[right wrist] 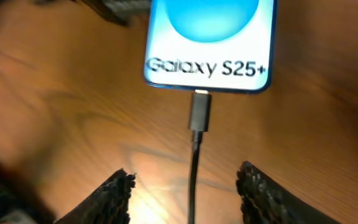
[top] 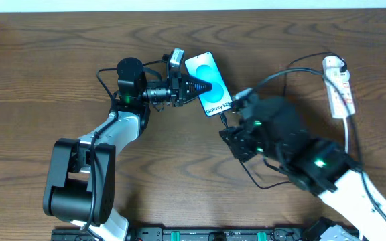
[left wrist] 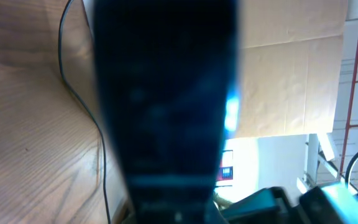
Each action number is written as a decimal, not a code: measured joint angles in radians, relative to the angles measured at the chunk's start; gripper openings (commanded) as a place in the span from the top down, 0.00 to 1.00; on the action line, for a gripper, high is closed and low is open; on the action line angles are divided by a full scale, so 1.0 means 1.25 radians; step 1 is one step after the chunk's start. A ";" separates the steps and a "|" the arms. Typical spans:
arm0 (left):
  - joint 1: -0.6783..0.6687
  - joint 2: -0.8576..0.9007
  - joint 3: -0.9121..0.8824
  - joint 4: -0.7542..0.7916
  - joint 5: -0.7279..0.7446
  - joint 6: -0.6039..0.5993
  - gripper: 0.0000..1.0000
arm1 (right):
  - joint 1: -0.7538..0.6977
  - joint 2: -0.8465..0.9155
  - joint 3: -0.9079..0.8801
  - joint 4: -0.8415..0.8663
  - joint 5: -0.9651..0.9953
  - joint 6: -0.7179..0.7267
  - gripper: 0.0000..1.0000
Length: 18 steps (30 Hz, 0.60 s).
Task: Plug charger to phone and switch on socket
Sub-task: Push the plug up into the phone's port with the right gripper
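My left gripper (top: 205, 87) pinched shut, tip over the phone (top: 205, 68) at upper mid-table, my right gripper (right wrist: 188, 179) spread wide (touching nothing), charger (right wrist: 200, 111) tip seated in the phone's lower edge, its cable running between those fingers, socket (top: 338, 87) well off right.

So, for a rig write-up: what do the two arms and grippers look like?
The left arm and right arm have white links, black joint housings, green lights and exposed cables. The left gripper tapers to a black point; the right gripper has black ridged fingers.
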 measured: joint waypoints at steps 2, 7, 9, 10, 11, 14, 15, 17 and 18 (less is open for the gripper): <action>0.000 0.000 0.000 0.000 -0.002 -0.009 0.93 | 0.010 0.037 -0.001 0.007 0.031 -0.003 0.63; 0.000 0.000 0.000 0.000 -0.002 -0.016 0.93 | 0.013 0.098 -0.003 0.041 0.067 0.014 0.78; 0.000 0.000 0.000 0.000 -0.002 -0.017 0.93 | 0.013 0.110 -0.005 0.051 0.073 0.018 0.88; 0.000 0.000 0.000 0.000 -0.002 -0.017 0.93 | 0.013 0.111 -0.005 0.058 0.074 0.021 0.95; 0.000 0.000 0.000 0.000 -0.003 -0.017 0.93 | 0.013 0.111 -0.006 0.065 0.074 0.021 0.99; 0.003 0.000 0.000 0.000 -0.005 -0.017 0.93 | 0.014 0.111 -0.006 0.085 0.074 0.025 0.99; 0.005 0.000 0.000 0.001 -0.006 -0.017 0.93 | 0.014 0.111 -0.007 0.092 0.074 0.025 0.99; 0.005 0.000 0.000 0.002 -0.009 -0.017 0.93 | 0.014 0.111 -0.008 0.101 0.075 0.026 0.99; 0.005 0.000 0.000 0.003 -0.012 -0.016 0.93 | 0.014 0.111 -0.011 0.108 0.076 0.026 0.99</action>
